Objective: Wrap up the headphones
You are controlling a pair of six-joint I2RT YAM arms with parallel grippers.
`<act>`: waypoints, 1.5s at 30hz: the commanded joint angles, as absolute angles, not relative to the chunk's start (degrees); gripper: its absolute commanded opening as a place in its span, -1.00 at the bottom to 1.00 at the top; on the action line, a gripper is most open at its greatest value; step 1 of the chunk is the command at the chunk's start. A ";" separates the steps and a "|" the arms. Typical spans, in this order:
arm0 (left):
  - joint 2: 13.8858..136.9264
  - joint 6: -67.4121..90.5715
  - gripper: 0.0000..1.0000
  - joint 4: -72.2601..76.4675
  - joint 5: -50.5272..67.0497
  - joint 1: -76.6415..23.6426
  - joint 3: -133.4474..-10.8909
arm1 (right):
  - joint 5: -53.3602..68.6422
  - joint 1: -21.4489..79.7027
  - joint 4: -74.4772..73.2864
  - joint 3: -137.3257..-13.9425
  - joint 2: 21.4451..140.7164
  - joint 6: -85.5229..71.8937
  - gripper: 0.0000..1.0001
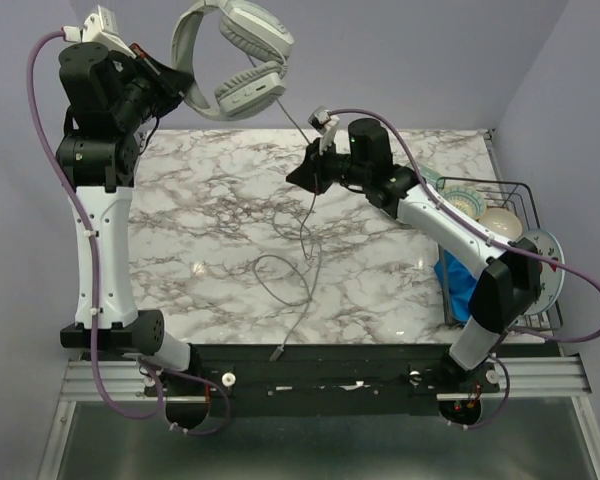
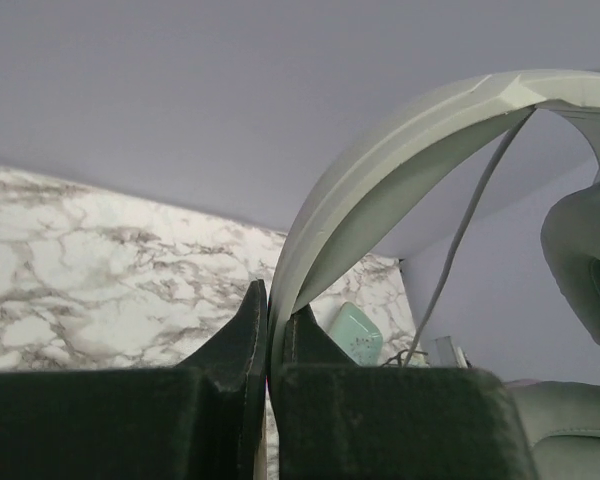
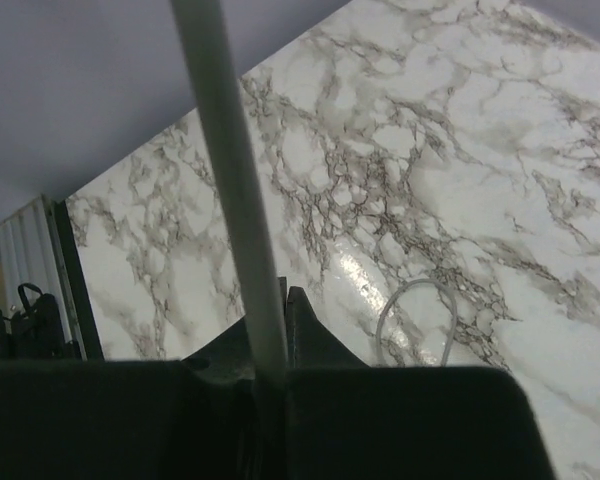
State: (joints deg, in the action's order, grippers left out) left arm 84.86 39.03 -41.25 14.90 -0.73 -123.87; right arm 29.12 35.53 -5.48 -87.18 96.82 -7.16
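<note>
The light grey headphones (image 1: 235, 55) hang in the air above the table's back left. My left gripper (image 1: 185, 85) is shut on the headband (image 2: 380, 190), which rises from between the jaws of the left gripper (image 2: 270, 320); one earcup (image 2: 585, 260) shows at the right. The thin grey cable (image 1: 298, 125) runs down from an earcup to my right gripper (image 1: 298, 177), which is shut on it. In the right wrist view the cable (image 3: 225, 170) passes between the closed jaws of the right gripper (image 3: 283, 300). Below, the cable loops on the marble and ends in a plug (image 1: 278, 352).
A black wire dish rack (image 1: 525, 190) with bowls (image 1: 500, 222) stands at the table's right edge, with a plate (image 1: 550, 270) and a blue cloth (image 1: 460, 285) beside it. A loose cable loop (image 3: 415, 310) lies on the marble table (image 1: 200, 220).
</note>
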 commanded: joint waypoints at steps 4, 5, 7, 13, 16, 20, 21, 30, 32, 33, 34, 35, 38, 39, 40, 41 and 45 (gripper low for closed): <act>87.27 45.63 -1.00 -34.10 13.20 5.79 -121.29 | 20.13 47.18 -23.28 -96.50 101.94 -1.41 -0.94; 87.62 44.75 -1.00 -33.58 10.31 6.24 -121.46 | 19.87 48.07 -25.21 -97.37 102.04 -0.54 -0.99; 88.50 42.90 -1.00 -33.31 6.35 6.94 -121.29 | 18.38 50.35 -27.06 -97.65 102.22 -0.53 -0.99; 91.22 38.06 -1.00 -30.94 -0.88 7.12 -118.92 | 16.52 55.27 -31.46 -100.63 103.53 2.55 -0.99; 91.67 38.76 -1.00 -30.15 2.53 7.12 -116.38 | 14.68 56.42 -35.67 -105.53 107.04 3.07 -0.99; 90.62 43.14 -1.00 -30.06 10.44 7.21 -113.04 | 9.07 56.43 -37.70 -111.44 111.26 3.16 -0.99; 90.35 43.76 -1.00 -29.97 11.59 7.12 -112.68 | 5.57 56.34 -37.36 -111.71 111.44 2.99 -0.99; 87.45 46.50 -1.00 -30.06 14.42 7.03 -113.12 | 1.66 56.16 -40.69 -122.42 117.33 4.39 -0.92; 87.27 46.76 -1.00 -29.62 14.32 7.12 -111.37 | 2.37 56.34 -40.69 -123.31 117.60 3.96 -0.88; 87.45 47.19 -1.00 -29.45 14.50 7.12 -110.75 | 3.07 56.42 -40.69 -123.75 117.77 3.87 -0.85; 87.89 47.37 -1.00 -29.18 14.85 7.12 -110.05 | 3.25 56.69 -40.78 -124.97 118.03 4.04 -0.86; 88.06 47.02 -1.00 -28.57 14.42 6.77 -109.52 | 3.34 56.95 -41.04 -125.24 117.95 4.39 -0.85; 88.42 39.40 -1.00 -27.60 4.87 4.93 -107.32 | 2.20 57.92 -41.04 -123.67 116.55 5.62 -0.85; 88.33 36.24 -1.00 -26.55 -1.95 3.27 -104.88 | 1.33 58.18 -41.04 -122.97 114.80 5.80 -0.86; 87.72 31.08 -1.00 -25.06 -4.20 2.47 -103.11 | 1.14 58.79 -40.87 -122.09 113.83 6.06 -0.85; 87.37 27.98 -1.00 -21.66 -7.00 1.68 -101.18 | 1.14 58.97 -40.78 -119.90 112.69 6.41 -0.85; 85.70 13.56 -1.00 -12.94 -15.72 -3.07 -90.83 | 1.15 59.50 -41.92 -114.62 107.94 7.03 -0.85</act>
State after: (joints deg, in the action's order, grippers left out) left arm 88.53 29.71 -26.83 -1.56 1.23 -98.15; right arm 0.45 58.19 -35.70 -118.91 114.21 1.63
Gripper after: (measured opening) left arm 0.038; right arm 0.068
